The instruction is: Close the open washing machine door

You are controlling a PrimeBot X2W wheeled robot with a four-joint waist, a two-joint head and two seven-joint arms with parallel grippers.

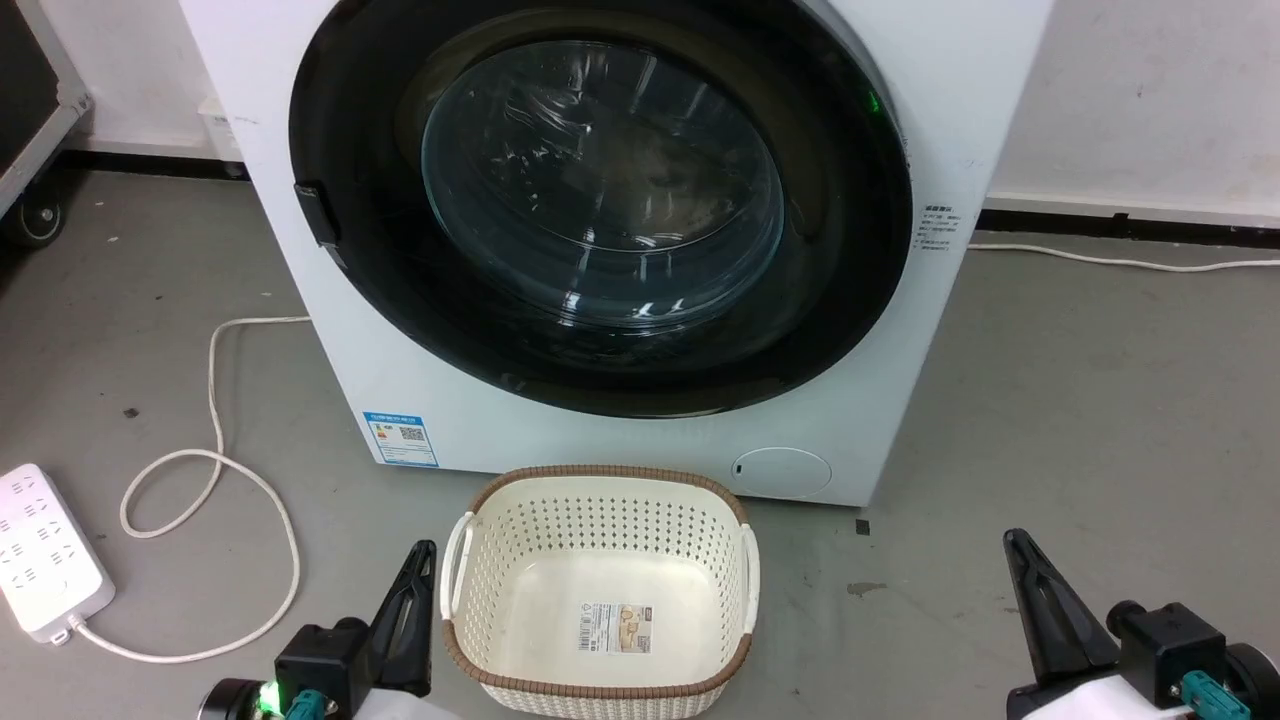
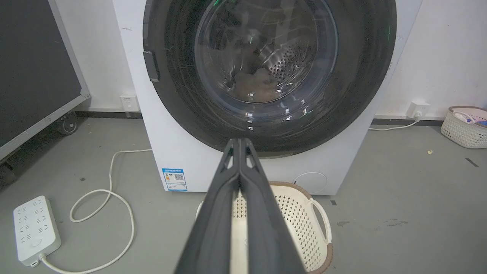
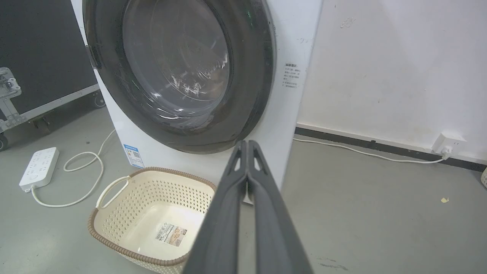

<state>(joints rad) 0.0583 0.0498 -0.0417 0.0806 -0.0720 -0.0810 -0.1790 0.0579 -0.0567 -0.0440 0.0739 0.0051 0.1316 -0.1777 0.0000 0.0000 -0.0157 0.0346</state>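
Observation:
The white washing machine [image 1: 620, 440] [image 2: 179, 152] [image 3: 289, 45] stands straight ahead. Its round door [image 1: 360, 300] [image 2: 361, 87] [image 3: 251, 76], with a glossy black rim and bulging glass window, lies flat against the front, and laundry shows dimly through the glass. My left gripper [image 1: 428, 548] [image 2: 239, 141] is low at the lower left, fingers pressed together, holding nothing. My right gripper [image 1: 1012, 540] [image 3: 246, 144] is low at the lower right, also shut and empty. Both are well short of the door.
A cream perforated basket [image 1: 600, 500] [image 2: 319, 224] [image 3: 114, 190] sits on the floor between my grippers, just before the machine. A white power strip [image 1: 40, 560] with a looping cable lies at the left. A dark wheeled case [image 2: 34, 76] stands far left. Another basket [image 2: 466, 129] sits far right.

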